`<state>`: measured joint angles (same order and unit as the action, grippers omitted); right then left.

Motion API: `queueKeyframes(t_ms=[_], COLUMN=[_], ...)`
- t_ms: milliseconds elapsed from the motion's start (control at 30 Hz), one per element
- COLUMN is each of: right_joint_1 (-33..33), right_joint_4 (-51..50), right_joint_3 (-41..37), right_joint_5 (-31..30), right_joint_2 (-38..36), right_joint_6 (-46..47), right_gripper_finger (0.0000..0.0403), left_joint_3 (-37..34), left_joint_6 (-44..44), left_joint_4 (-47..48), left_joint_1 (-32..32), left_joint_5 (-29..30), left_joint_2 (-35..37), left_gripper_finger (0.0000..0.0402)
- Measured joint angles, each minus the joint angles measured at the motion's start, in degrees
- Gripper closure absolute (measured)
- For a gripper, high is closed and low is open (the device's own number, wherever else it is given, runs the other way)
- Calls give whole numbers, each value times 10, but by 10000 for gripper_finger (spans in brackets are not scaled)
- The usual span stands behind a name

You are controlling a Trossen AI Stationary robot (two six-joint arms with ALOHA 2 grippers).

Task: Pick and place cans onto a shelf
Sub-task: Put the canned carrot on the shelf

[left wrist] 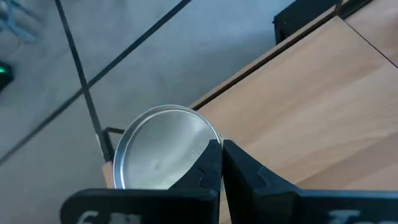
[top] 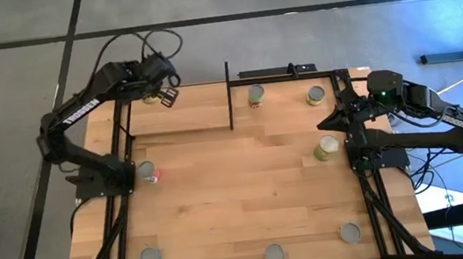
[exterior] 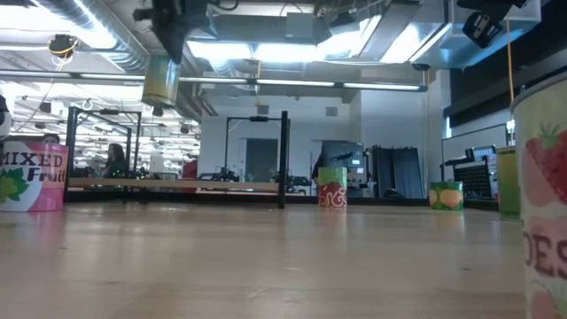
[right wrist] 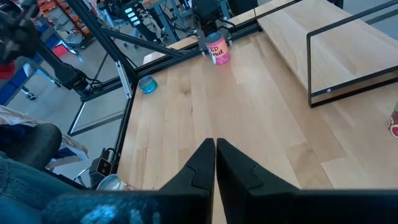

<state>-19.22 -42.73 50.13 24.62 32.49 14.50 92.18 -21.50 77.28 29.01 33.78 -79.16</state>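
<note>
three cans stand along the near edge of the table (top: pixel 250 207): one at the near left corner (top: pixel 150 258), one at the middle (top: pixel 273 253), one toward the near right corner (top: pixel 349 233); in the low view a strawberry-labelled can (exterior: pixel 542 195) fills the right border, closest to that camera; midway up the left edge a pink "mixed fruit" can (top: pixel 147 172) stands just beside the left arm's base, upright; near the right edge a yellow-green can (top: pixel 327 148) stands upright close to the right arm's base; right gripper (right wrist: pixel 215 147) hangs over the right edge of the table, fingers clenched together with nothing between them; farther back, two cans stand near the far edge, a red-patterned one (top: pixel 256 95) just right of the shelf's black upright and a green-yellow one (top: pixel 316 95) toward the far right corner; the shelf (top: pixel 178 109), a light-wood plank with thin black rods, lies along the far left part of the table, no can resting on its plank; left gripper (left wrist: pixel 221 149) is above the shelf's far left end, fingers pressed together at the rim of a silver-topped can (left wrist: pixel 163 146); in the low view that can (exterior: pixel 161 81) hangs well above the shelf, upright, under the gripper; whether the fingers truly pinch its rim cannot be told from the wrist view alone, but it is off every surface, so grasped.
</note>
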Motion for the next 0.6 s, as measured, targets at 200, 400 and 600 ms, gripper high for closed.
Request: queueKeyframes(t_ms=[200,400,600], right_joint_1=[0,0,0], right_joint_4=[0,0,0], right_joint_3=[0,0,0], right_joint_5=[-1,-1,-1], right_joint_2=[0,0,0], right_joint_6=[0,0,0], right_gripper_finger=[384,384,384], left_joint_3=[-137,-248,-322], left_joint_6=[-9,-8,-8], left_joint_4=[-89,-180,-276], left_joint_1=[22,47,73], left_joint_5=[19,21,28], left_joint_2=[44,47,46], left_gripper_finger=[401,401,401])
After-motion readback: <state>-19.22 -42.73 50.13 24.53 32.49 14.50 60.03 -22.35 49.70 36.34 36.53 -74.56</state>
